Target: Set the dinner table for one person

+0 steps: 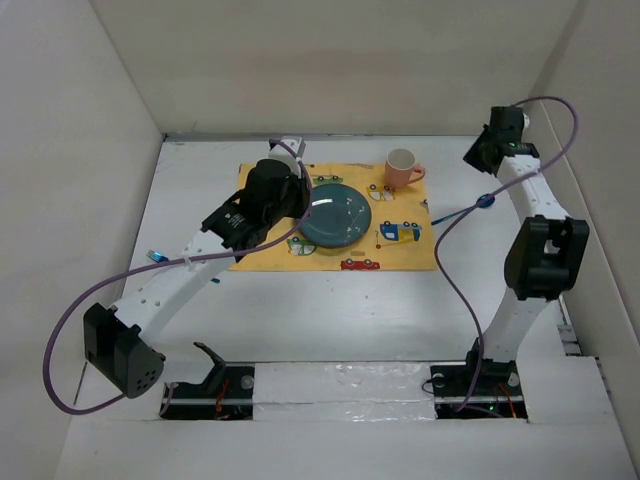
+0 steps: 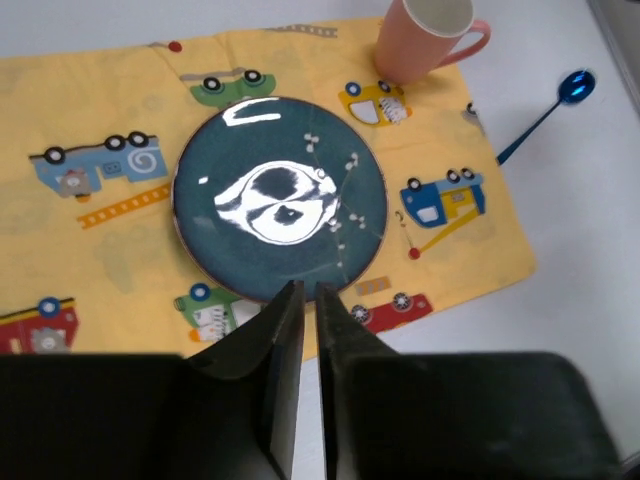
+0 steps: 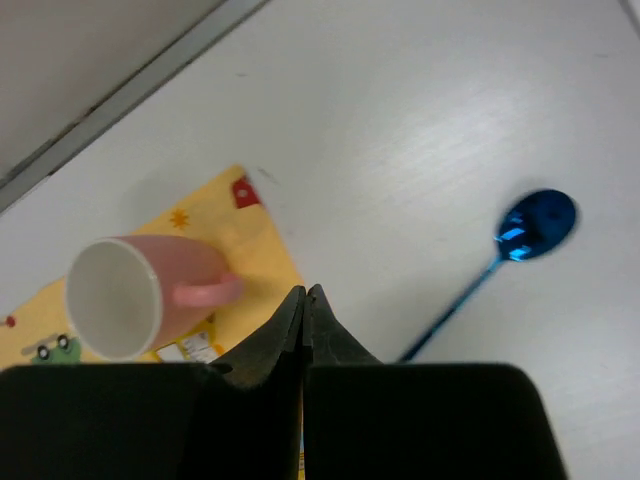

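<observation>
Dinner table (image 1: 330, 310): the white surface under everything I am working over. It carries the mat in its far middle, with both arm bases at the near edge.
Mat (image 2: 470, 250): yellow cloth printed with small cars, lying flat on the table. It bears the plate and the mug.
Plate (image 1: 335, 217): dark teal and round, at the centre of the mat. On its face I see only a pale sprig pattern and glare from the lights.
Mug (image 3: 130, 295): pink, upright on the mat's far right corner, handle turned towards the spoon. Its white inside is all I can see in it.
Spoon (image 3: 530, 230): blue, flat on the table just off the mat's right edge. Its bowl points away from the mat.
Left gripper (image 2: 308, 295): above the plate's rim. I read its fingers as all but closed, a thin slit between them and nothing in it.
Right gripper (image 3: 305, 295): raised at the far right, above the table between mug and spoon. Its fingers are pressed together on nothing.
</observation>
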Controlling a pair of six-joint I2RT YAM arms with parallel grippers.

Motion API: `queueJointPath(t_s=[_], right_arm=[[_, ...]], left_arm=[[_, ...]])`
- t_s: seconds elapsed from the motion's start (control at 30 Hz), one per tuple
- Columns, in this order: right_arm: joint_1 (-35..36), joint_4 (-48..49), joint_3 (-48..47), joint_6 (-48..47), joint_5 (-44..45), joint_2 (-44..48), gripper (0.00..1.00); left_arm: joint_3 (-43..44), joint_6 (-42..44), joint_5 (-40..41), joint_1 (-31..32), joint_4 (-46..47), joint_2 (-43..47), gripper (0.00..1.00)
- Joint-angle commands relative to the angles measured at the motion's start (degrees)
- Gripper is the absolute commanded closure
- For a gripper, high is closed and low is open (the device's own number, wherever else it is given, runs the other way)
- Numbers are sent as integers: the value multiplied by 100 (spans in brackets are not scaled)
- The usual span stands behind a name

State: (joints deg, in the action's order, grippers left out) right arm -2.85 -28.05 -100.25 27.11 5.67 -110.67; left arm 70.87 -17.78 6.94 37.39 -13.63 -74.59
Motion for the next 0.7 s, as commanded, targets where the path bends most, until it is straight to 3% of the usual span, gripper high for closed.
queueJointPath(t_s=[0.0,0.2,0.23,0.3,0.37,0.67], right_arm=[[-224,222,1012,312,223,353,100],[-400,-6,1517,303,444,126,98],[-400,-25,1508,303,426,55,83],[-400,-7,1421,286,268,-68,70],[-348,-77,1254,338,320,-331,57],[-409,-446,577,558,882,-964,58]], left_arm=[[-222,73,0,6,255,322,97],[-425,82,115,6,238,506,100],[-451,90,132,6,229,541,95],[-478,99,89,6,229,542,83],[-495,99,45,6,220,542,80],[-416,152,149,6,132,621,79]])
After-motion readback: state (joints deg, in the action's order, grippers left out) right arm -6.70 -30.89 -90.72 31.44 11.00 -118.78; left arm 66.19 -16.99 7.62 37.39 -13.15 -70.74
